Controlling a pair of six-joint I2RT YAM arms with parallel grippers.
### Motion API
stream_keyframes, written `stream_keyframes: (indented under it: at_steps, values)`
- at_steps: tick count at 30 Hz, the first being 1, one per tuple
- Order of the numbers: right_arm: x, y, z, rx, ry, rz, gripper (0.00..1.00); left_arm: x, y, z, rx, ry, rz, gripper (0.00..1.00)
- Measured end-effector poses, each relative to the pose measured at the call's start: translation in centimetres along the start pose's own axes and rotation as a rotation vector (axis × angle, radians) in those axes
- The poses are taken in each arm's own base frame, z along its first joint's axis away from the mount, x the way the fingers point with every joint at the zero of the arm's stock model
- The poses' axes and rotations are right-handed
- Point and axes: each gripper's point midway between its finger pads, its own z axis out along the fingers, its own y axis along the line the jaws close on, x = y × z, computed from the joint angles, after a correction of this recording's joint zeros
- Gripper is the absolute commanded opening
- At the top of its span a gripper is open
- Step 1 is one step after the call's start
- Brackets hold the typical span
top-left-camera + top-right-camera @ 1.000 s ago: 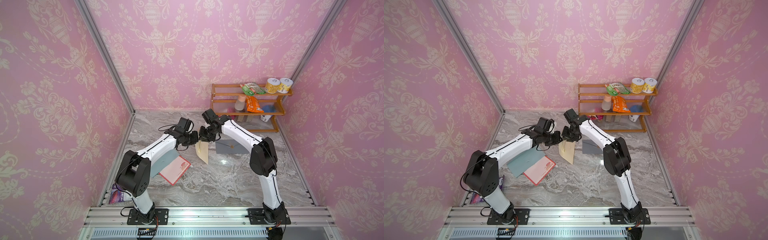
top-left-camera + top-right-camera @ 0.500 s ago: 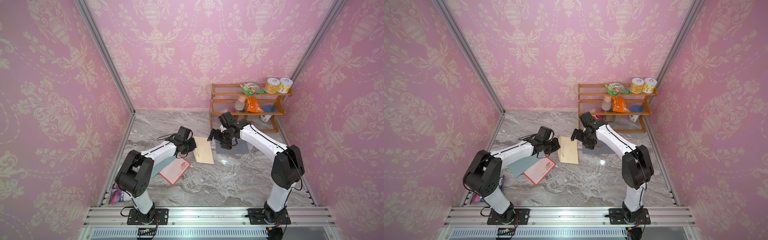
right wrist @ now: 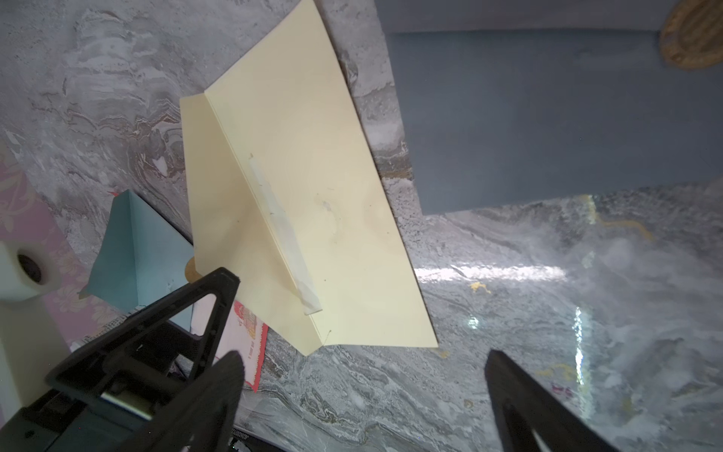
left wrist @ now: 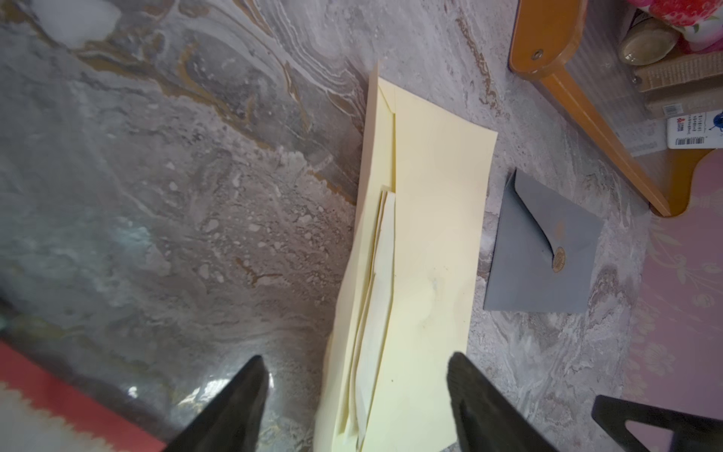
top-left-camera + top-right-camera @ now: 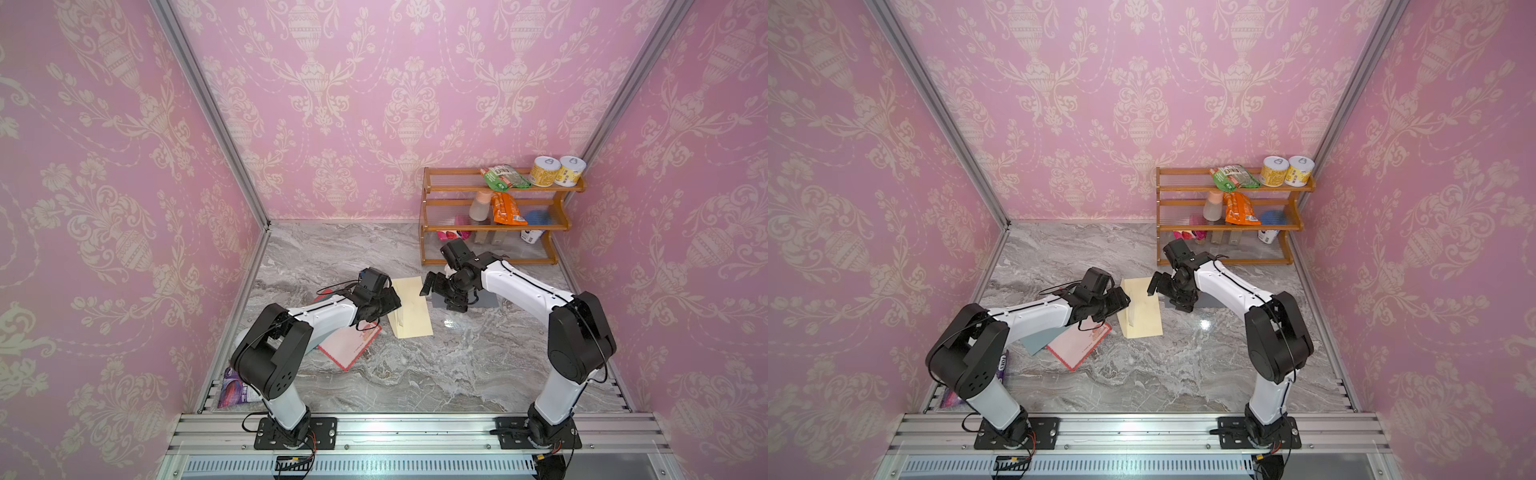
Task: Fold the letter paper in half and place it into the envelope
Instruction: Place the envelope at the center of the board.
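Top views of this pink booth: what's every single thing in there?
table: one, grey marble, underneath everything
cream envelope: one, pale yellow, flat between the grippers
letter paper: one, whitish, folded, tucked into the cream envelope
grey envelope: one, dark grey, beside the cream envelope
teal envelope: one, teal, under the left arm
red-edged card: one, pink, beside the teal envelope
purple packet: one, purple, table's near left edge
wooden shelf: one, brown, far right corner
cans: two, yellow, top shelf
green packet: one, green, top shelf
orange packet: one, orange, middle shelf
left gripper: one, black, open, at one end of the cream envelope
right gripper: one, black, open, by the grey envelope
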Motion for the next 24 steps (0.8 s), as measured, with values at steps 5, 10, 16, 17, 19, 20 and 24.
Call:
stream_keyframes:
  at_steps: [5, 10, 16, 17, 19, 20, 24]
  values:
    - [0.0, 1.0, 0.1, -0.029, -0.01, -0.016, 0.9, -0.9, -0.4, -1.4, -0.035, -0.02, 0.054, 0.91]
    - [0.6, 2.1, 1.1, -0.031, 0.008, -0.047, 0.91, -1.5, -1.2, -2.3, -0.025, -0.03, 0.106, 0.84]
    - [0.4, 2.5, 2.3, -0.021, 0.02, -0.055, 0.91, -1.0, -1.6, -1.2, -0.021, 0.017, 0.138, 0.69]
    - [0.4, 2.6, 2.3, -0.02, 0.021, -0.057, 0.91, -0.9, -1.6, -0.9, -0.021, 0.028, 0.144, 0.63]
    - [0.3, 3.0, 2.5, -0.016, 0.023, -0.073, 0.92, -0.7, -1.6, -0.2, -0.025, 0.047, 0.154, 0.47]
    - [0.3, 3.2, 2.5, -0.013, 0.023, -0.083, 0.93, -0.6, -1.5, -0.1, -0.028, 0.055, 0.163, 0.4]
    - [0.8, 4.4, 3.2, 0.004, 0.024, -0.143, 0.96, -0.7, -1.6, 0.5, -0.028, 0.076, 0.175, 0.09]
